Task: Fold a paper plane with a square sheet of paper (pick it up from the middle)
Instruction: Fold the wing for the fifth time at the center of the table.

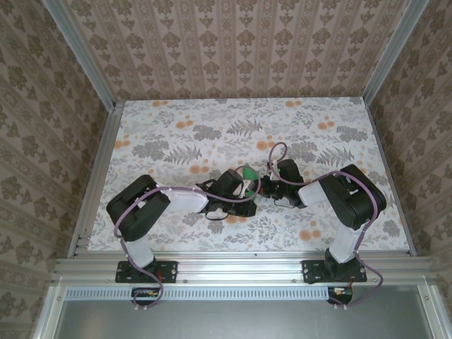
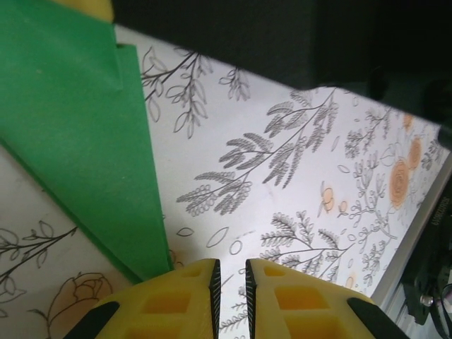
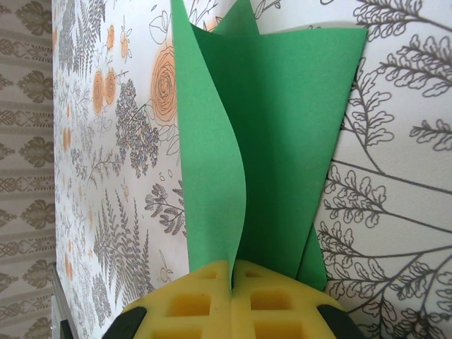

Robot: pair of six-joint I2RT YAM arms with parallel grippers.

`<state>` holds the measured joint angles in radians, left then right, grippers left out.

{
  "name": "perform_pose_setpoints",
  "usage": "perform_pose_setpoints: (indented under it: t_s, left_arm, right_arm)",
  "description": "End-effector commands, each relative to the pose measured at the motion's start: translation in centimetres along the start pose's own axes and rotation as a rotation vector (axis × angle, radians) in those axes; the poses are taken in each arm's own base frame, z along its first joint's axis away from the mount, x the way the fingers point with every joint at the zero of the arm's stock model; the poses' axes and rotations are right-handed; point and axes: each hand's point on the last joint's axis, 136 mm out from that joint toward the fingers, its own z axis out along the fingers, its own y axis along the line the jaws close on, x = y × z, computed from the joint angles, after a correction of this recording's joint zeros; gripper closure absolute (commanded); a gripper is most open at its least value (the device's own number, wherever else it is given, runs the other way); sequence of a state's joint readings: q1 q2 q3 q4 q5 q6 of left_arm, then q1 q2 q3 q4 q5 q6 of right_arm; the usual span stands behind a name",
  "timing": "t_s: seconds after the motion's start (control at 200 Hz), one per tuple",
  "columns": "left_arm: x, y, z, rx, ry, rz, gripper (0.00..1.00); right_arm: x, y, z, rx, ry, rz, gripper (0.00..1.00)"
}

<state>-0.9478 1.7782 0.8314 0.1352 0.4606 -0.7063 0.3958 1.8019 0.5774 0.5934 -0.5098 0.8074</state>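
Right wrist: paper [image 3: 275, 141] clamped in right pincer [image 3: 233, 267]; left pincer [image 2: 229, 265] slightly apart beside it.

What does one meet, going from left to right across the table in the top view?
left arm → green paper → right arm

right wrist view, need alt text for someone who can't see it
The right hand, with yellow fingers, is shut on a folded sheet of green paper, whose curved layers rise from the bottom centre to the top of the frame. Behind it lies a table printed with grey leaves and orange flowers.
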Motion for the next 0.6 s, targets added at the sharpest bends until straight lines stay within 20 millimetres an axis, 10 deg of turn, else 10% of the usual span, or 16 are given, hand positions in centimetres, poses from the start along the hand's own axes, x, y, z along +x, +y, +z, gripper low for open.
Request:
perform_pose_setpoints:
  t_s: [0.0, 0.275, 0.595]
  left_arm:
    - [1.1, 0.7, 0.7, -0.015, 0.044, 0.006, 0.81]
    - [1.8, 0.8, 1.2, -0.019, 0.075, 0.013, 0.81]
    - [-3.1, -2.2, -3.7, 0.102, -0.117, 0.008, 0.76]
  right_arm:
    - [2.6, -9.9, -0.5, 0.379, 0.017, 0.096, 1.00]
    - [2.5, -9.9, -0.5, 0.379, 0.016, 0.097, 1.00]
    - [2.7, -10.0, -0.5, 0.380, 0.020, 0.099, 1.00]
